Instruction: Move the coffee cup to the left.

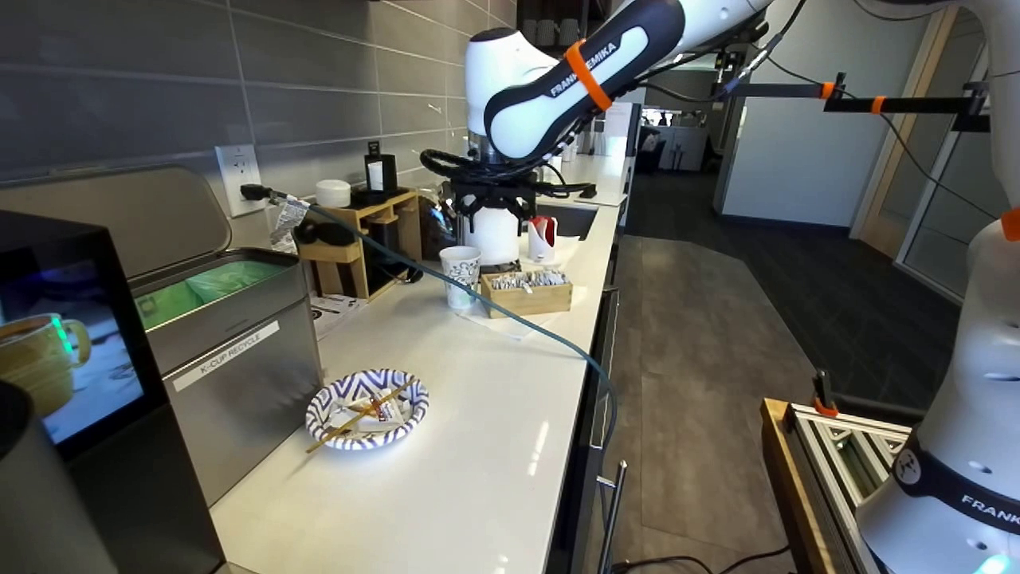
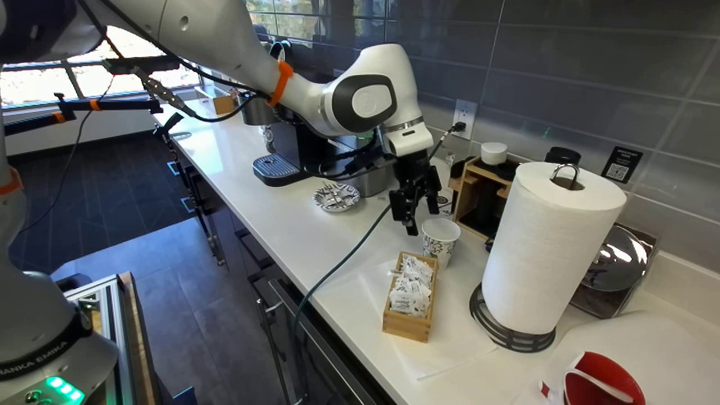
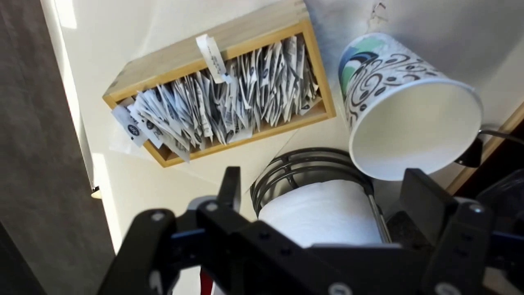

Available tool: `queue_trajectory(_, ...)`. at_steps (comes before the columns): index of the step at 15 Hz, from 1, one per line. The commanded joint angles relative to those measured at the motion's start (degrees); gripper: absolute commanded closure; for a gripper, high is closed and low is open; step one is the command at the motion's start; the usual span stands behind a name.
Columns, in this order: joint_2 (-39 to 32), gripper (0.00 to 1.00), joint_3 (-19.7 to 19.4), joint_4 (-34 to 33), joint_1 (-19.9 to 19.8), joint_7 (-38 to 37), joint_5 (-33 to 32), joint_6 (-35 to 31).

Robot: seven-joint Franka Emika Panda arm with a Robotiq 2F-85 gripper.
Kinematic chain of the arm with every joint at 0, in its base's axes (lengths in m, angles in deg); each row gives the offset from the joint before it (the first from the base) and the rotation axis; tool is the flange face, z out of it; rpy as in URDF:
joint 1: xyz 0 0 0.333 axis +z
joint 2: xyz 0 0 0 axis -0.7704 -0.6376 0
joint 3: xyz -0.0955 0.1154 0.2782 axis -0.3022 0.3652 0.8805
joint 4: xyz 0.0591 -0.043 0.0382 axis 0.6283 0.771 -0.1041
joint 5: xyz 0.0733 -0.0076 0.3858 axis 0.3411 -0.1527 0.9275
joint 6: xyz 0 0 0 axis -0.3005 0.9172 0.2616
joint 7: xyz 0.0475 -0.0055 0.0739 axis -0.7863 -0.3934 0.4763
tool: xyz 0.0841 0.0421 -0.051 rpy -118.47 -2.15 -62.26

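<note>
The white table (image 1: 470, 470) ran along a tiled wall (image 1: 143, 88). Over it reached the arm (image 2: 242, 50), folded down at the wrist, most likely so as to work from above. The paper-towel roll (image 2: 554, 247) stood upright on a wire stand (image 2: 520, 340), whose wide base presumably guarded it against tipping. By the wall sat a wooden shelf (image 1: 409, 231), probably put there to hold small supplies out of the way.

The gripper (image 3: 325, 190) pointed down, its fingers (image 3: 232, 186) parted widely and nothing grasped. That spread seemed meant to let them pass on either side of something.

The wooden box (image 2: 408, 326) stood toward the front edge, perhaps so that people could reach into it easily. The patterned plate (image 1: 320, 408) lay well apart, a thin stick (image 1: 394, 395) across it, like rubbish set aside.

The coffee cup (image 2: 440, 242), a white paper one with a swirled print, stood on the table between the box and the shelf, near and lower than the fingers; I could not tell whether one touched its rim. Its mouth faced up, its narrower base was down, and its long axis ran vertical. No handle showed, so no side seemed to matter for a grasp. Only a slim gap parted it from the box, which a descending finger might knock.

Smallest were the packets (image 3: 245, 90), mostly on edge in the box, likely for easy plucking.
</note>
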Motion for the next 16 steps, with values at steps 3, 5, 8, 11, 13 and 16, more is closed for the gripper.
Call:
queue_trajectory(3,0.46,0.00,-1.34,0.69,1.51,2.46,2.53,-0.09)
queue_trajectory(5,0.30,0.00,-0.89,1.38,0.65,6.23,4.25,-2.26)
queue_trajectory(8,-0.34,0.00,-1.31,2.34,0.30,9.85,6.30,-4.13)
queue_trajectory(11,-1.17,0.00,-1.89,2.69,0.13,12.01,9.14,-5.96)
queue_trajectory(13,-1.76,0.00,-2.42,3.28,0.26,12.81,10.16,-7.66)
queue_trajectory(16,-3.05,0.05,-2.84,3.46,0.39,13.17,11.81,-9.79)
